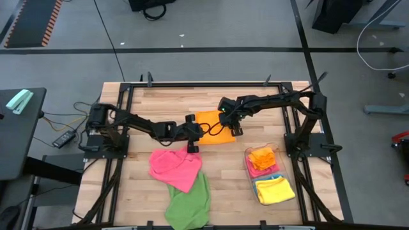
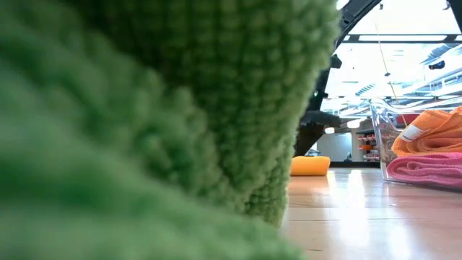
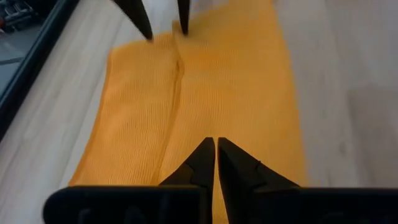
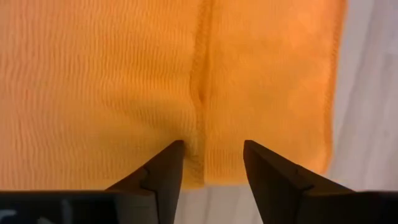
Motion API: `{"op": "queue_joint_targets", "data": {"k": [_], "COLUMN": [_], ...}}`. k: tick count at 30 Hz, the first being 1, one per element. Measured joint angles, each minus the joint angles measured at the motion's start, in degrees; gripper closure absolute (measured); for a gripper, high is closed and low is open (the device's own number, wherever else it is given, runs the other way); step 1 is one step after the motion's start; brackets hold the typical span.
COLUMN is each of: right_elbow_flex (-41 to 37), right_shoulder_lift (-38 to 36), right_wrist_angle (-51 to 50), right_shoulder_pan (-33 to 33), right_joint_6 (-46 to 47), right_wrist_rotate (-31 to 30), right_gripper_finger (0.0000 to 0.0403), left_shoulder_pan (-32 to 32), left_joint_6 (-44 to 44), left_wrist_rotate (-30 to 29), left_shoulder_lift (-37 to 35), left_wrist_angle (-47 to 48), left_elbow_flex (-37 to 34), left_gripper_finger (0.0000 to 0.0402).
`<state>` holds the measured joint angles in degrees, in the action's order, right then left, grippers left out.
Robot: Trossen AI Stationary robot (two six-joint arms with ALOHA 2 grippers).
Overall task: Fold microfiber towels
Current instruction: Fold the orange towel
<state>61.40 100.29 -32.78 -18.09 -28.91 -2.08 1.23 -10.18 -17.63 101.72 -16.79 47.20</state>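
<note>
- the orange towel point(image 1: 213, 127) lies flat on the wooden desk point(image 1: 140, 191), near the middle toward its far side, folded so a cloth edge runs down its middle as a seam.
- the left hand point(image 3: 216, 144) sits low over one end of the orange towel, to one side of that seam, its two dark fingers pressed together; whether any cloth is pinched between them cannot be told.
- the right hand point(image 4: 211, 149) is at the opposite end of the same towel, its fingers apart and straddling the seam at the towel's edge, with nothing between them.
- in the left wrist view the right hand's two finger tips show at the far end of the towel, spread.
- a pink towel point(image 1: 174, 167) lies loose near the front of the desk, overlapping a green towel point(image 1: 190, 204) that reaches the front edge and fills most of the low view.
- a clear bin point(image 1: 250, 168) on the right side of the desk holds folded orange, pink, blue and yellow towels.
</note>
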Motion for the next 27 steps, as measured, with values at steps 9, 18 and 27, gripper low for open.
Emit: {"op": "queue_joint_targets", "data": {"k": [9, 18, 27], "right_elbow_flex": [0.6, 0.7, 0.6], "right_shoulder_lift": [-2.5, -1.7, 5.9], "right_wrist_angle": [3.8, 7.4, 9.6], "right_shoulder_pan": [-6.0, -15.7, -16.3], "right_joint_6": [8.0, 20.5, 27.7], "right_wrist_rotate": [2.0, 6.0, 8.9], "right_gripper_finger": [0.0224, 0.0224, 0.0224], "left_shoulder_pan": [2.9, 2.8, 2.6], "left_joint_6": [2.0, 0.0, -0.1], "left_wrist_rotate": [0.0, 0.3, 0.2], "left_shoulder_lift": [0.5, 0.1, 0.1], "left_wrist_angle": [-0.7, -0.5, -0.5], "left_elbow_flex": [0.4, 0.5, 0.5], "left_gripper_finger": [0.0388, 0.0376, 0.0386]}}
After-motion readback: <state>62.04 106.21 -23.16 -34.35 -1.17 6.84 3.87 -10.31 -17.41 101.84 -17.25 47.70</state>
